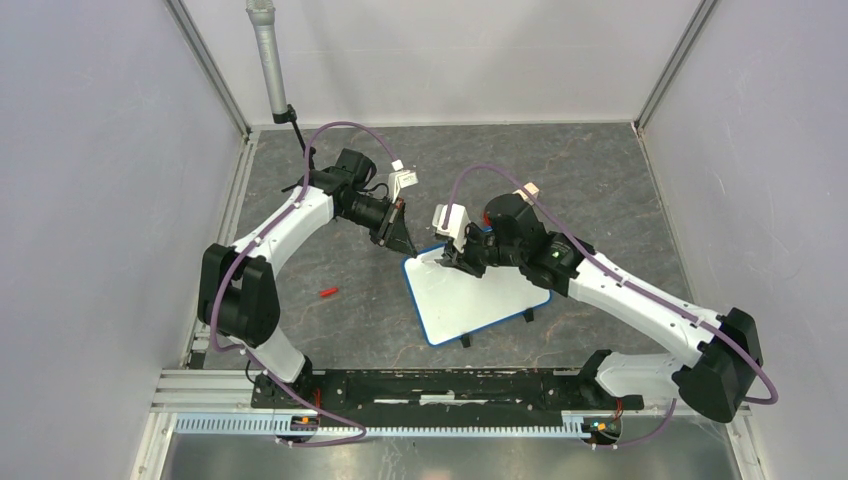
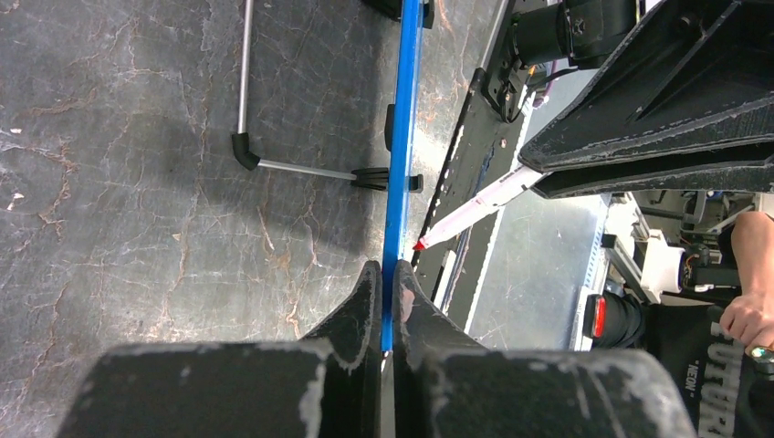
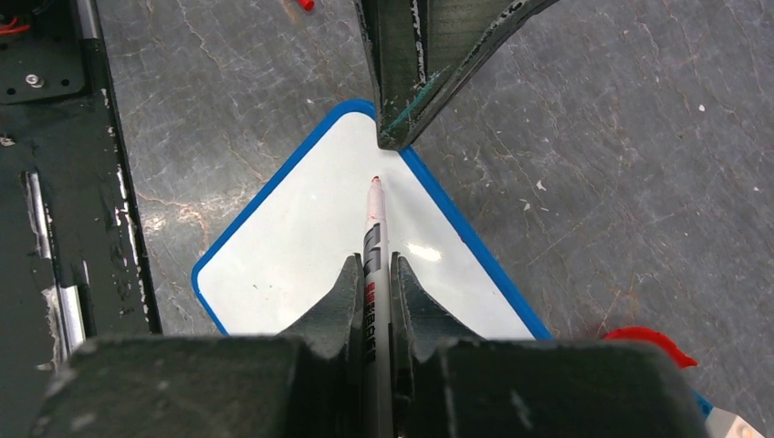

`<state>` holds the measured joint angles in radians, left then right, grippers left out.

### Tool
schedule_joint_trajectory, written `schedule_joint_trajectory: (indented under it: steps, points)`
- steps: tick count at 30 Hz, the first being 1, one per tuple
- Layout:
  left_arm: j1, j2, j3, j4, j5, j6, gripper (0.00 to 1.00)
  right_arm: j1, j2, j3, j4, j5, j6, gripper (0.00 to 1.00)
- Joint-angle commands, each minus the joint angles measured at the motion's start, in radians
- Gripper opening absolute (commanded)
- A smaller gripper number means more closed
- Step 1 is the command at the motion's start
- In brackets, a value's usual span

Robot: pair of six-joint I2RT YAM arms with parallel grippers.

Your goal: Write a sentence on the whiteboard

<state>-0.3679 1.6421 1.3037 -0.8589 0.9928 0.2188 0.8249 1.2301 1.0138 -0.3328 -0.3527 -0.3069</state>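
The whiteboard (image 1: pixel 480 295) stands tilted up in the middle of the bench (image 1: pixel 600 180), right under the right pincer (image 3: pixel 372 265), which squeezes a red pen (image 3: pixel 374 219) whose tip points across the blank white face to the far corner, where the left pincer (image 2: pixel 385 274) is pinched shut on the board's edge.

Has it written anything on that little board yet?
Nothing written yet. Done: the left pincer grips the whiteboard by its blue rim, and the marker is uncapped. In hand: the right pincer holds the marker over the board. Left: the whole sentence.
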Motion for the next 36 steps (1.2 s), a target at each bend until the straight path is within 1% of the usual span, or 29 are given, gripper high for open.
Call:
schedule_joint_trajectory:
  steps: [1,10,26,36]
  points:
    - [-0.001,-0.008,0.002,0.005,0.01,0.035,0.02,0.007,0.009,0.05,0.033,0.033,0.012,0.0]
    - [-0.001,-0.01,0.004,0.006,0.01,0.038,0.02,0.011,0.022,0.053,0.025,0.074,0.005,0.0]
    - [-0.002,-0.009,0.002,0.006,0.007,0.045,0.03,0.047,0.068,0.074,0.031,0.059,-0.008,0.0]
    - [-0.003,-0.004,0.002,0.006,0.001,0.046,0.03,0.067,0.055,0.041,-0.019,0.065,-0.05,0.0]
